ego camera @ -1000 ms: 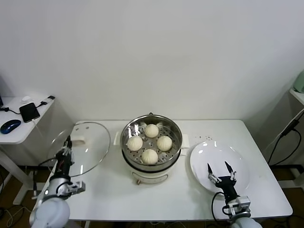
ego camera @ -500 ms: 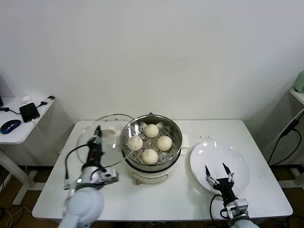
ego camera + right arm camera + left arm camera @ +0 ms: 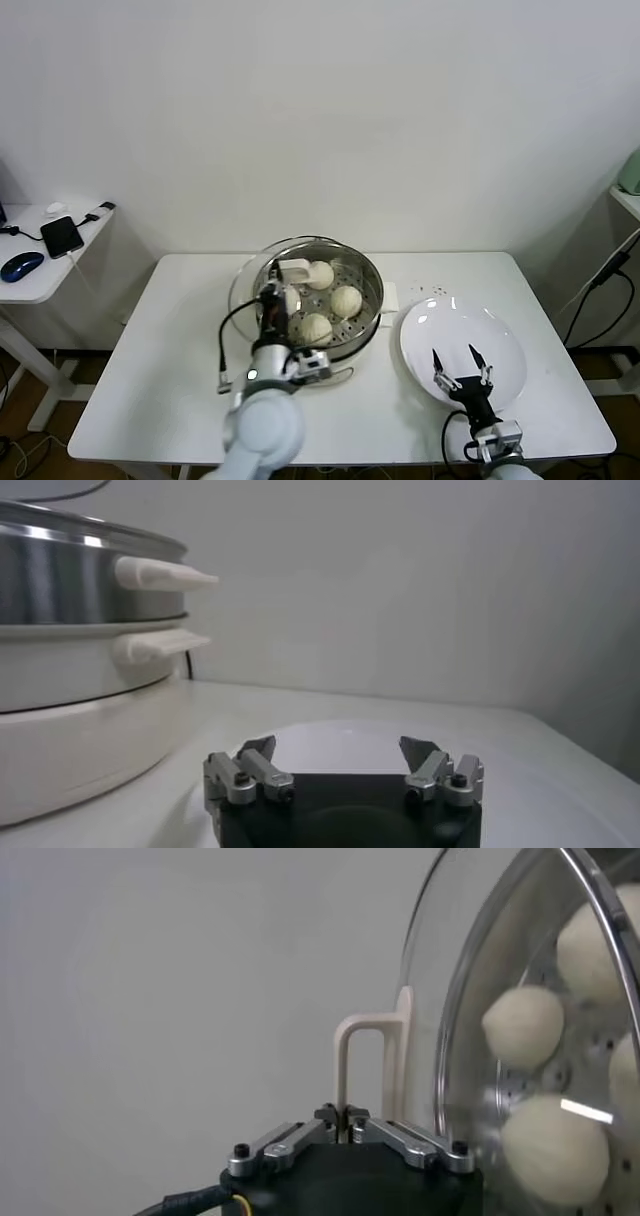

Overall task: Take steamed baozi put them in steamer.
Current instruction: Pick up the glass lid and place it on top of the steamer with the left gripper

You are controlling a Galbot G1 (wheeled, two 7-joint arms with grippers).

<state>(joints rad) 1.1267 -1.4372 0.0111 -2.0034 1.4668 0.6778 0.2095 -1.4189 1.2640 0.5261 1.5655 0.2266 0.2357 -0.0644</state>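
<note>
Baozi (image 3: 346, 300) in steamer (image 3: 366, 320); plate (image 3: 505, 340) to its right.

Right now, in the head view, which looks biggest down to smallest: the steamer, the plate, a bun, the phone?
1. Steamer and plate: look about alike, so unranked.
2. Phone.
3. Bun: close to the phone; the phone lies off on the side table, so unsure.

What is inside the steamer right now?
In the steamer, three baozi show clearly on the perforated tray. The left gripper, shut on the glass lid handle, covers the spot to their left, so a fourth can't be confirmed.
</note>
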